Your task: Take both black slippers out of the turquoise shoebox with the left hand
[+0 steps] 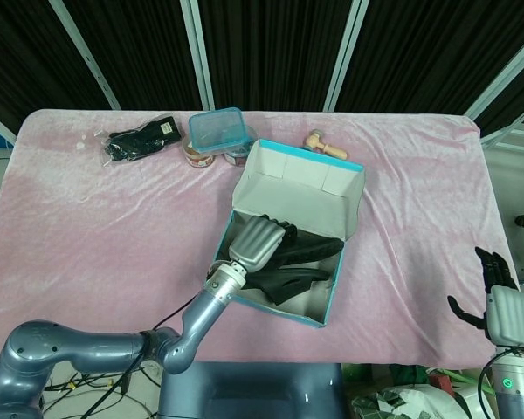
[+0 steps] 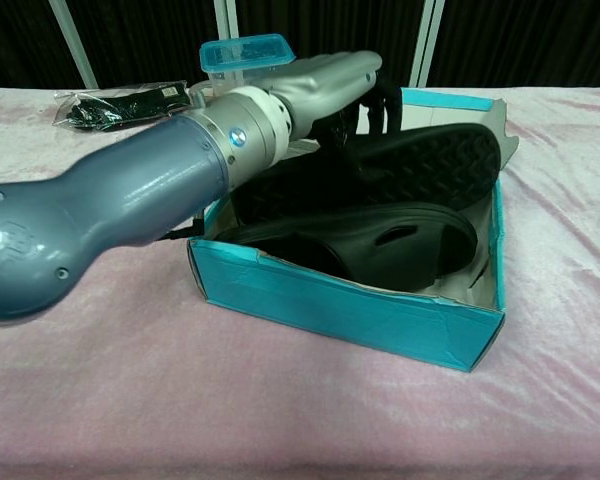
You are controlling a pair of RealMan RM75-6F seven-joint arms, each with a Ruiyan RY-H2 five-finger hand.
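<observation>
The turquoise shoebox (image 1: 271, 302) (image 2: 350, 305) stands open near the table's front edge, its lid propped up behind. Two black slippers lie inside. One slipper (image 1: 319, 247) (image 2: 420, 165) is tilted on its side with the ribbed sole facing the chest view. The other slipper (image 1: 288, 281) (image 2: 380, 240) lies lower, toward the front wall. My left hand (image 1: 260, 240) (image 2: 325, 80) reaches into the box and is moving over the tilted slipper, its dark fingers over the far edge; whether they grip it is hidden. My right hand (image 1: 505, 310) hangs off the table's right front corner, fingers spread, holding nothing.
A blue-lidded plastic container (image 1: 217, 129) (image 2: 245, 52) sits on small tins behind the box. A bagged black item (image 1: 140, 140) (image 2: 120, 102) lies at the back left. A wooden piece (image 1: 326, 145) lies behind the lid. A pink cloth (image 1: 96, 227) covers the table.
</observation>
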